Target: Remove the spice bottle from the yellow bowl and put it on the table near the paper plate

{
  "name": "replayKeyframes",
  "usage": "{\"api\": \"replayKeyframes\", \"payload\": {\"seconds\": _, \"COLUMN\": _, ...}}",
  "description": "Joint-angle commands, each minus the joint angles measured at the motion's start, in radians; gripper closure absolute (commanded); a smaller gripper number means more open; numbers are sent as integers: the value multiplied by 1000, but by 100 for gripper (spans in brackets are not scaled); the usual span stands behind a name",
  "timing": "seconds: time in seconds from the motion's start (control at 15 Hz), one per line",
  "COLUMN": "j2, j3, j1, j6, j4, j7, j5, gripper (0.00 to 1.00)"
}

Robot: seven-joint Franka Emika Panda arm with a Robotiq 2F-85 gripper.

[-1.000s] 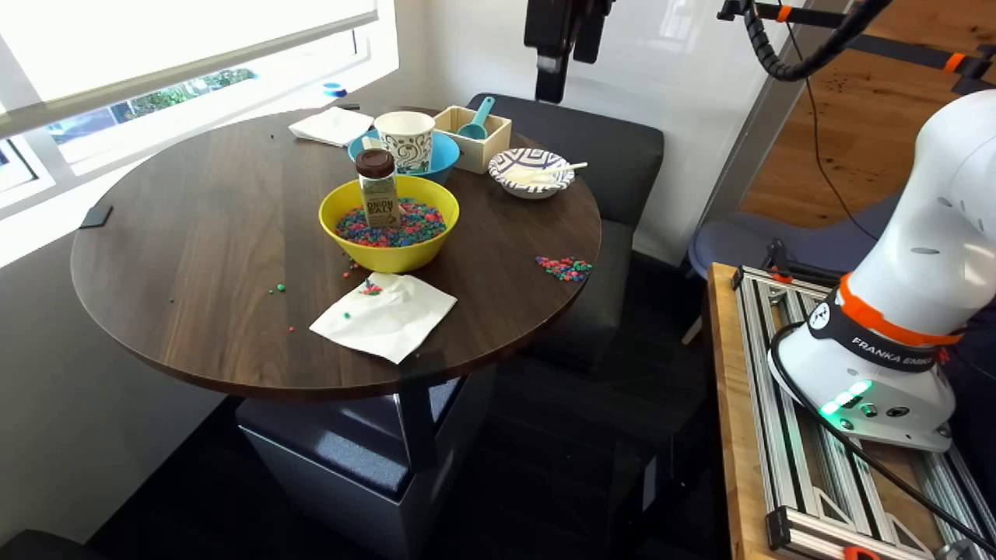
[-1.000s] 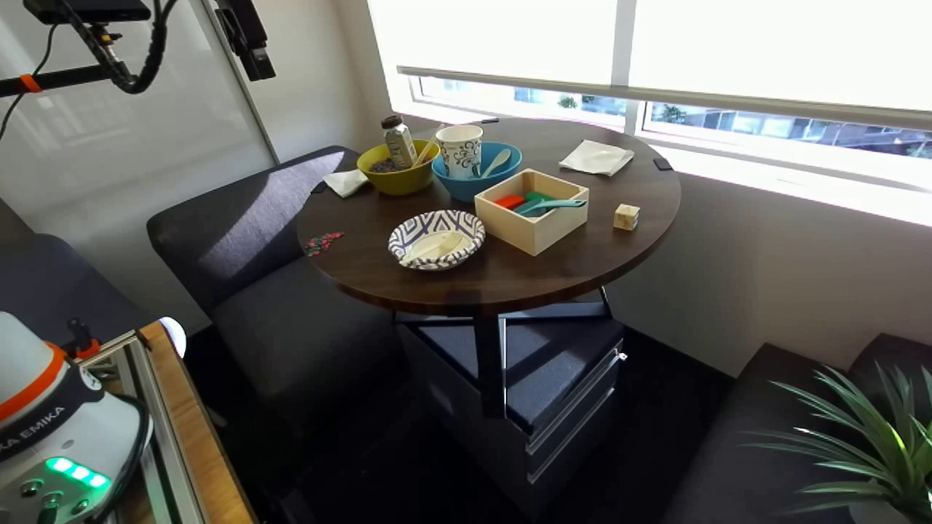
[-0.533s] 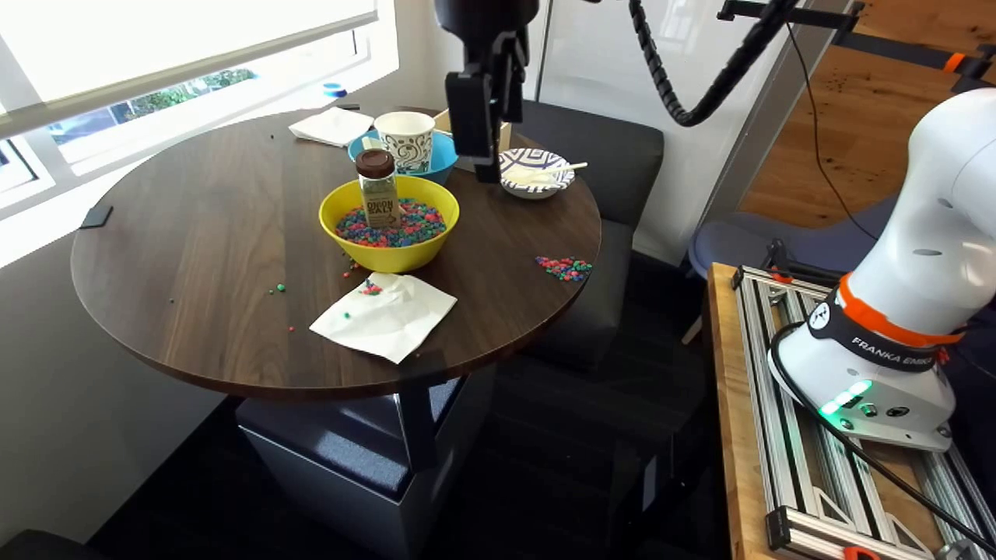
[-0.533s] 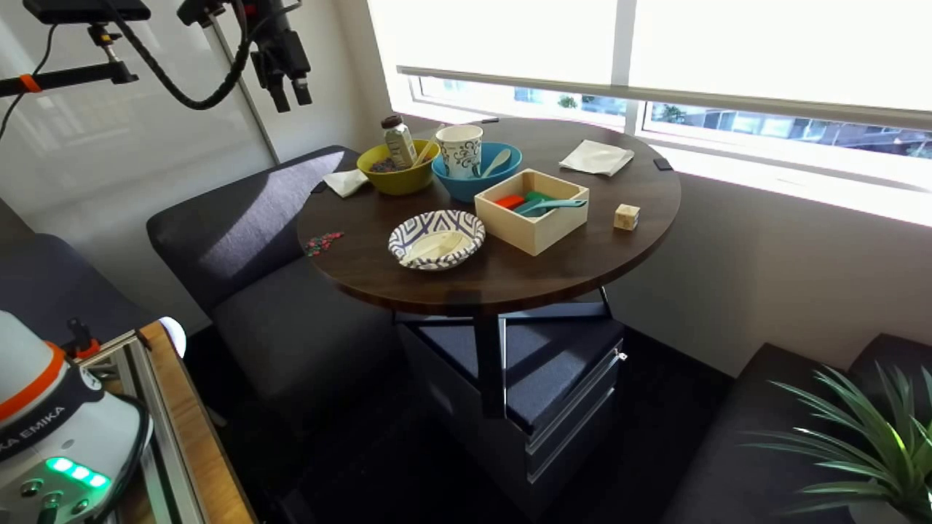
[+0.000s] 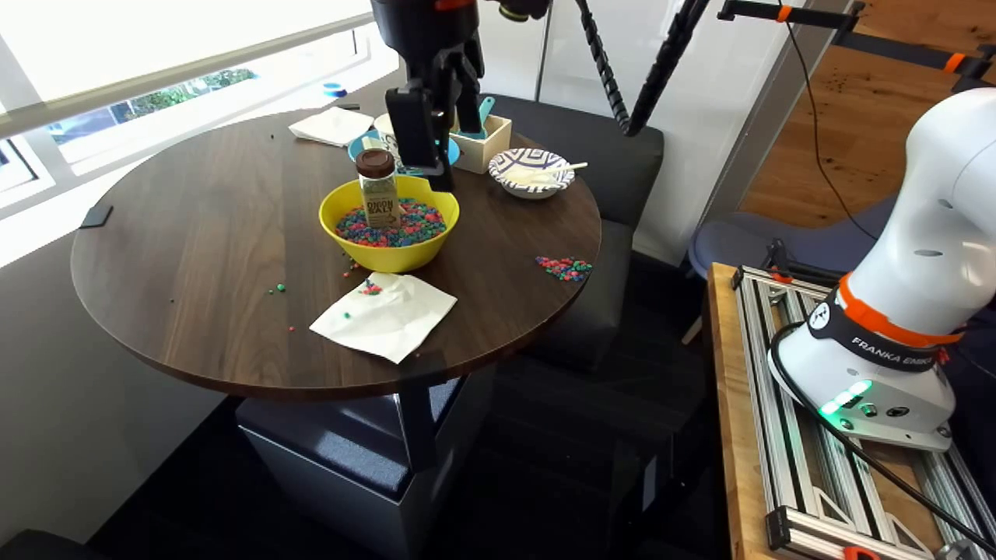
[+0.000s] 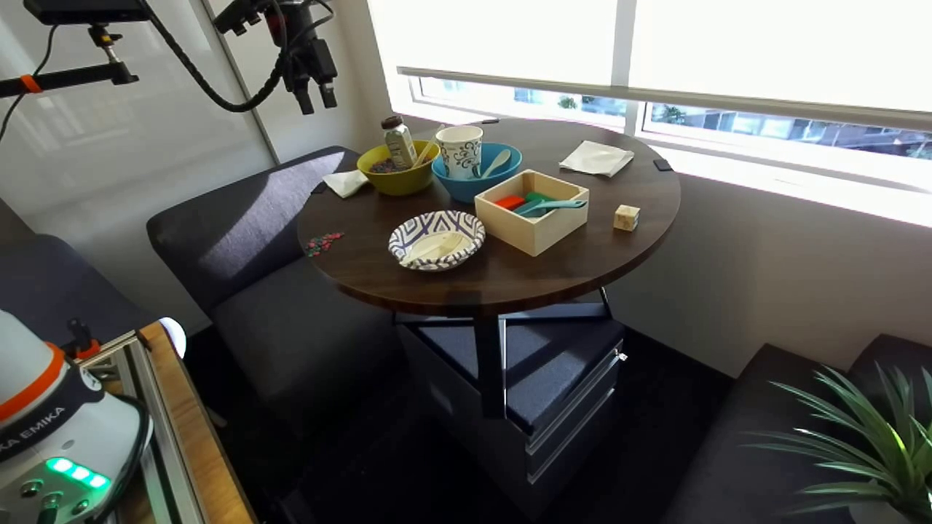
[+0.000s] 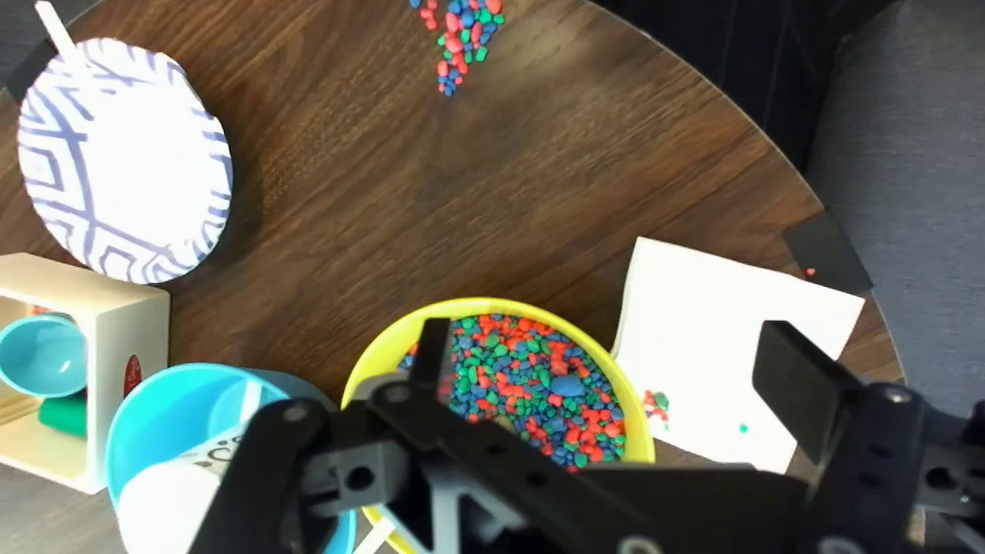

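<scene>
White arm (image 5: 934,225), orange band (image 5: 875,319), green lights (image 5: 846,397); black tool (image 6: 319,105), ribbed cable (image 5: 661,71).

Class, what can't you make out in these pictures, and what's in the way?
White cup: mostly behind the tool in an exterior view.
Spice bottle: unclear in the wrist view, tool in the way.
Yellow bowl: bottom hidden under coloured pebbles, wrist view.
Plant pot: cut off by the bottom edge of an exterior view.
</scene>
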Motion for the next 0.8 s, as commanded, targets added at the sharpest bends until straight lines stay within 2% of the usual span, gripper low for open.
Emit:
{"api": "replayKeyframes", "payload": {"seconds": 0.0, "j2": 71, "j3": -41, "j1": 27, "j6": 57, "j4": 61, "j7": -117, "j5": -85, "gripper": 0}}
{"api": "replayKeyframes", "payload": {"seconds": 0.33, "j2": 169, "j3": -93, "j1": 5, "j6": 53, "j4": 174, "j7": -317, "j5": -74, "gripper": 0}}
{"api": "replayKeyframes", "payload": {"seconds": 0.73, "j2": 277, "j3": -118, "j1": -5, "j6": 64, "j4": 259, "j7": -441, "j5": -7, "gripper": 0}}
